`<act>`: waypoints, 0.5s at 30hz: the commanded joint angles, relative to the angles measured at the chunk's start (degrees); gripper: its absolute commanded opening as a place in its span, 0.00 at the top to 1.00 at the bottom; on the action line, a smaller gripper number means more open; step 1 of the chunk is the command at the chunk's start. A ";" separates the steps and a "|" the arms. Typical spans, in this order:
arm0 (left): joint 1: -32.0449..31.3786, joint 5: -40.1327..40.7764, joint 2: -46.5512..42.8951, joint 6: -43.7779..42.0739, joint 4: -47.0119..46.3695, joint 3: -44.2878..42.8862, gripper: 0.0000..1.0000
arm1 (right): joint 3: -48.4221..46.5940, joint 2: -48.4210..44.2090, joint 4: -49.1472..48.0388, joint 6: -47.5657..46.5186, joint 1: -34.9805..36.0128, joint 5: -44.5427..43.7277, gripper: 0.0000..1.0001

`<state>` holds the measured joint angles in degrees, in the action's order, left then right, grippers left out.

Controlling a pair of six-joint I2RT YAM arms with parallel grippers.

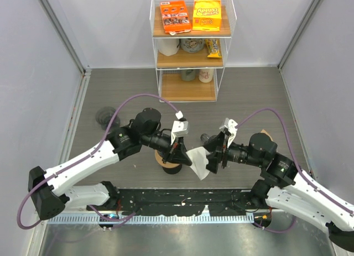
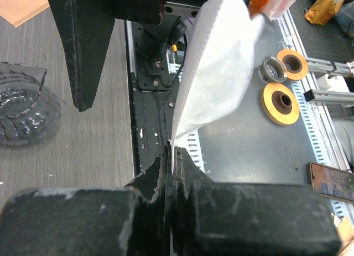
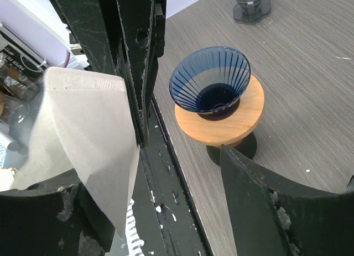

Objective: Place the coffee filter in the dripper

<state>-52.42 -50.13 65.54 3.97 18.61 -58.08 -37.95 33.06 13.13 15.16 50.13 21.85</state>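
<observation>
Left gripper [image 2: 172, 152] pressed together, pinching coffee filter [image 2: 215, 68] by edge. Dripper [image 3: 210, 82] on wooden stand [image 3: 221, 129], middle of table [image 3: 310, 57] near edge, holds nothing. Filter aloft beside it. Right gripper [image 3: 157, 176] spread, filter against one finger.

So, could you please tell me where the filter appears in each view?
Top external: filter just below centre, hanging from the left tool.
Left wrist: filter upper centre, rising from that tool's shut tips.
Right wrist: filter at the left, beside the same black tips.
Shared landmark: the left tool pinching the filter's edge.
</observation>
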 commanded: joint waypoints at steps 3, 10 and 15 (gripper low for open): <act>0.13 -3.13 -1.82 -1.42 -2.79 0.69 1.00 | 0.95 -0.10 -6.97 1.19 -0.12 2.94 0.37; 0.13 -2.69 -2.69 -1.42 -3.23 1.22 1.00 | 0.86 1.30 -8.20 1.54 -0.03 6.10 0.63; 0.13 -1.29 -4.01 -1.07 -3.93 2.01 1.00 | 1.30 1.57 -10.84 1.72 -0.12 10.84 0.83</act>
<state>-52.42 -51.40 63.96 3.57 18.13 -56.47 -36.75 34.54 7.33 16.67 50.13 28.10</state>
